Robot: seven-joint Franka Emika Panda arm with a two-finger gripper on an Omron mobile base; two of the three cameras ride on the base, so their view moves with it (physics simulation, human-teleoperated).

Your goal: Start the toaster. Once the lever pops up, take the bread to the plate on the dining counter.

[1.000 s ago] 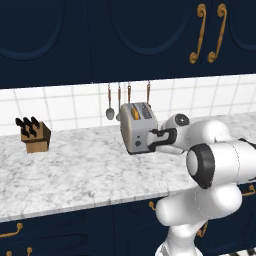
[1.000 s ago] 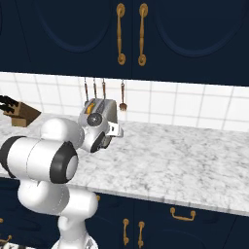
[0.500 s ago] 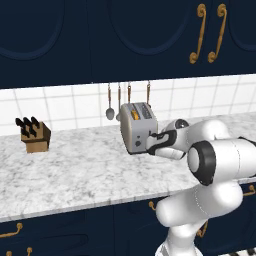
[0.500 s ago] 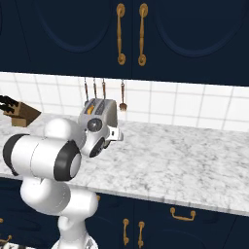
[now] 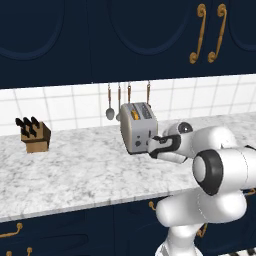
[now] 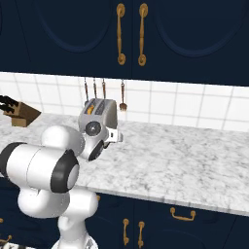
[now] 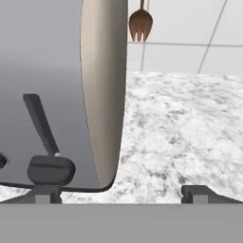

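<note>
Jaws are spread wide, low against the toaster [image 5: 137, 127]. One finger sits just under the lever [image 7: 51, 169], at its slot's bottom.

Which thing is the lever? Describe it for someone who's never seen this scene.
Find the white-grey marbled stone counter under the navy cabinets, then the boxy silver-grey toaster standing on it near the hanging utensils. On the toaster's narrow face, low in a dark vertical slot, sits the small dark slider knob, the only sliding part there.
</note>
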